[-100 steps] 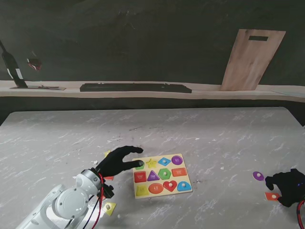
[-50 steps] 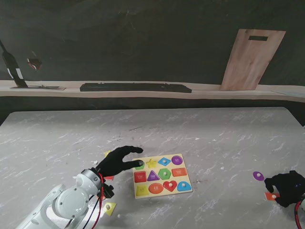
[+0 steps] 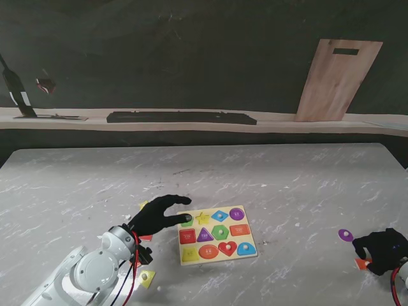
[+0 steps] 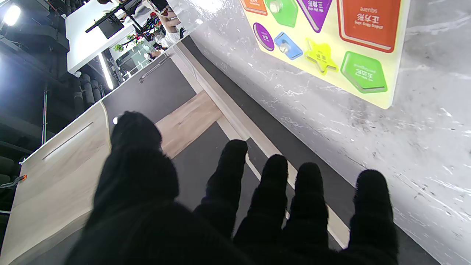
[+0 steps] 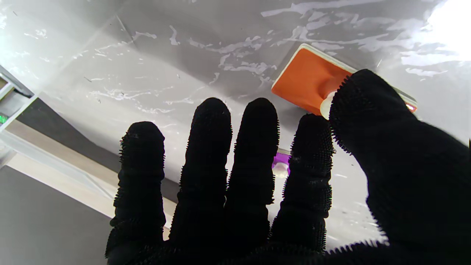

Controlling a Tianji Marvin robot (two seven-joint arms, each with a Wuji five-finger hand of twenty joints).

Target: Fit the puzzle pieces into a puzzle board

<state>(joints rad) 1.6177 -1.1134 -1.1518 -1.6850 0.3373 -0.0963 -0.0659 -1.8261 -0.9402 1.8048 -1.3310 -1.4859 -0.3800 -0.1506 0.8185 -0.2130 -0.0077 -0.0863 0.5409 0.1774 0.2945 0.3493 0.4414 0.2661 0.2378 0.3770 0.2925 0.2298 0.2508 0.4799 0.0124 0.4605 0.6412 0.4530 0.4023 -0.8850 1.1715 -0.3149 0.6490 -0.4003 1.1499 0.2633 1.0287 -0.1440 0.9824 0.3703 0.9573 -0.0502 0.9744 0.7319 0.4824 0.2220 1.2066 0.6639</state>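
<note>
1. Clearly the move ahead turns on the right hand [image 3: 382, 250] and the orange piece [image 3: 361, 262] beside it: in the stand's view the piece lies on the table [image 3: 287, 185] at the hand's left edge, on the side toward the puzzle board [image 3: 217, 234], with part of it hidden by the glove.
2. In the right wrist view the thumb [image 5: 362, 106] rests against the small white knob of that orange piece [image 5: 309, 86], with the index fingertip at the knob opposite it, while the other three fingers are spread and straight, touching nothing. I judge the hand closing around the knob, not yet gripping; whether the thumb presses the knob or only covers it I cannot tell.
3. A purple piece [image 3: 345, 235] lies just beyond the right hand, farther from me, apart from the orange one.
4. The board sits well to the left of both loose pieces, so the right hand is far nearer to them than the left, but any piece it lifts must travel leftward across bare table to reach the board.
5. The left hand [image 3: 157, 215] is open, fingers spread, holding nothing, with its fingertips at the board's far-left corner beside the green piece [image 4: 363, 71]. It hovers above the board, not steadying it.
6. A yellow piece [image 3: 146, 277] lies near the left arm, nearer to me than the board.
</note>
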